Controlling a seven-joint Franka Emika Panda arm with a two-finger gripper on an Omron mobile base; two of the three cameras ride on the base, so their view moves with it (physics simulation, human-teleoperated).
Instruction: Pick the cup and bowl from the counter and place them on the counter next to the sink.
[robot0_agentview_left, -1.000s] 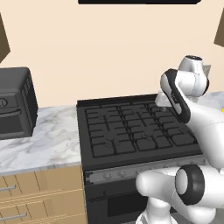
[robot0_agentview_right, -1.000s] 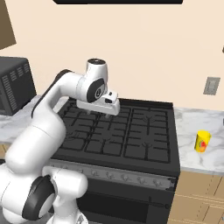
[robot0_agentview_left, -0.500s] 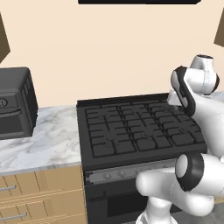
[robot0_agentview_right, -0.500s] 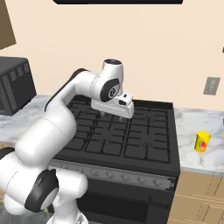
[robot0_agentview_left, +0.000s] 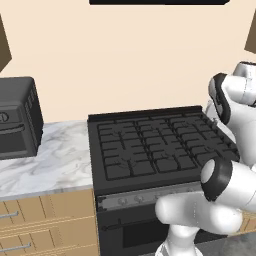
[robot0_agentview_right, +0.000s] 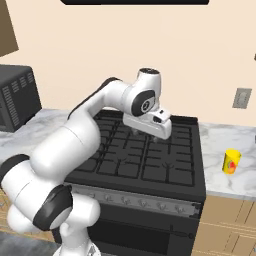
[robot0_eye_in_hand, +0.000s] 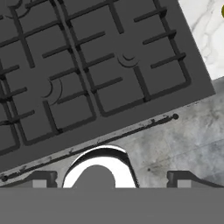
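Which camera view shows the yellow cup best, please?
The right base view: the whole cup stands upright on the marble counter to the right of the stove, its red mark visible. The hand view catches just a yellow sliver at its right edge.

Arm: glossy white rounded shells, thick tubular links, lower left to centre of the right base view. Dark grey to black bands at each joint; one wide dark ring low on the base link, lower left. Wrist joint shows a dark round cap with a small pale mark in its middle. Hand block white, flat, boxy. Left base view, right edge: same white shells, dark elbow collar, dark round disc on the lower link.
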